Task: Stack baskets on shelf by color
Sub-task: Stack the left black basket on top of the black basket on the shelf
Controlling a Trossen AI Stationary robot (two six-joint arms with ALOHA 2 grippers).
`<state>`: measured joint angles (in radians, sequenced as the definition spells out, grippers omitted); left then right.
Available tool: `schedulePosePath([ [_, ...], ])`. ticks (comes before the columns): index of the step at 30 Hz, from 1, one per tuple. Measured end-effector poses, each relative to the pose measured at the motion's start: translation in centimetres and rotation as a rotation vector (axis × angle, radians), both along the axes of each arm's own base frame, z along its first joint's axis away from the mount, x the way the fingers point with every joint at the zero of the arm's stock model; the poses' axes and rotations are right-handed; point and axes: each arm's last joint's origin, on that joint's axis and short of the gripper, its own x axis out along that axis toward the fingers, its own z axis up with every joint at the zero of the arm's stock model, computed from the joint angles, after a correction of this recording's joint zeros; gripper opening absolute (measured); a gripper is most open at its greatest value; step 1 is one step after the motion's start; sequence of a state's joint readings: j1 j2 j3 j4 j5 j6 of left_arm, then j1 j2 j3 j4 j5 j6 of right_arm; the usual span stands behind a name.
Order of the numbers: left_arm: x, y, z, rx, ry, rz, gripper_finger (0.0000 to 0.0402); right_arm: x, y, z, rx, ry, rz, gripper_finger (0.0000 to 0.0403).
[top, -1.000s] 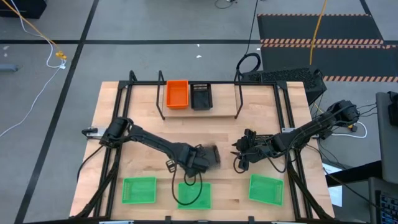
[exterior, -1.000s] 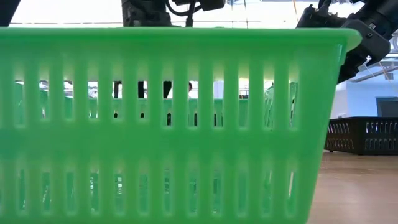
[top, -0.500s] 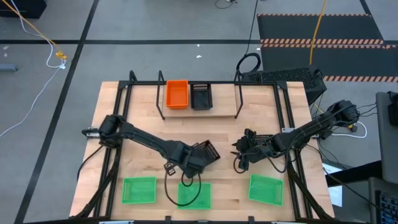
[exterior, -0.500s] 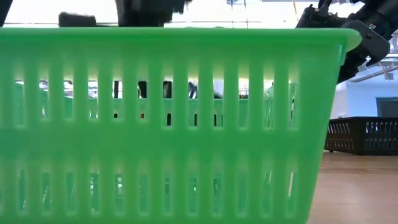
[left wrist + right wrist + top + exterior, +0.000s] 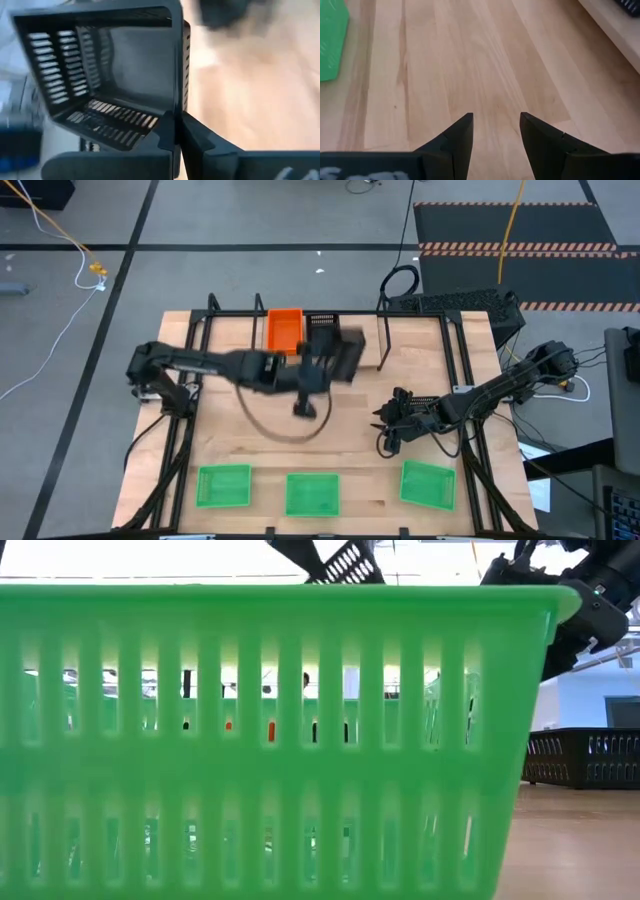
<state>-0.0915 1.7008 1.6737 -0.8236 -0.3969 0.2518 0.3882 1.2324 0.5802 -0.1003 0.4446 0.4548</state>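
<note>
My left gripper (image 5: pixel 322 367) (image 5: pixel 175 136) is shut on a black basket (image 5: pixel 346 356) (image 5: pixel 107 80), in the air just in front of the shelf (image 5: pixel 381 340). It appears blurred in the high view. The basket's corner shows at the top of the low view (image 5: pixel 350 562). On the shelf stand an orange basket (image 5: pixel 285 331) and a black basket (image 5: pixel 323 332), side by side. Three green baskets (image 5: pixel 223 485) (image 5: pixel 312 493) (image 5: pixel 428 483) rest on their bottoms along the table's near edge. My right gripper (image 5: pixel 384 428) (image 5: pixel 496 131) is open and empty over bare wood. My left gripper pinches one side wall of the black basket at its rim (image 5: pixel 176 107), one finger inside (image 5: pixel 166 131) and one outside (image 5: pixel 196 137). The basket is lifted clear of the table and tipped, its open side turned toward the wrist camera.
The middle green basket (image 5: pixel 270 740) fills the low view. The black frame rods (image 5: pixel 195 370) (image 5: pixel 462 370) run along the table's left and right sides. Bare wood (image 5: pixel 300 450) lies between the shelf and the green baskets.
My left gripper has carried the black basket from the table's middle, just behind the green baskets, up and toward the far edge, to just in front of the shelf. The move is fast and blurs the arm. The basket stays in the hold. My right gripper has kept still.
</note>
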Motion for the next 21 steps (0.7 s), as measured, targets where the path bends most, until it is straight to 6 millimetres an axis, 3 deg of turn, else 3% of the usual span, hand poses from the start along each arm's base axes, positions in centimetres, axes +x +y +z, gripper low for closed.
schedulePosePath([
  [4, 0.8, 5.1, -0.2, -0.063, -0.082, 0.208, 0.0018, 0.2, 0.1, 0.2, -0.018, -0.021, 0.026, 0.0155],
  [10, 2.1, 10.6, -3.4, -0.135, -0.022, 0.344, 0.0009, 0.2, 0.1, 0.2, -0.03, -0.019, 0.036, 0.0155],
  [14, 2.7, 12.2, -5.3, -0.185, 0.018, 0.377, 0.0022, 0.2, 0.1, 0.2, -0.038, -0.018, 0.041, 0.0155],
  [21, 3.1, 12.3, -7.0, -0.188, 0.099, 0.38, 0.0008, 0.2, 0.1, 0.2, -0.044, -0.016, 0.045, 0.0155],
])
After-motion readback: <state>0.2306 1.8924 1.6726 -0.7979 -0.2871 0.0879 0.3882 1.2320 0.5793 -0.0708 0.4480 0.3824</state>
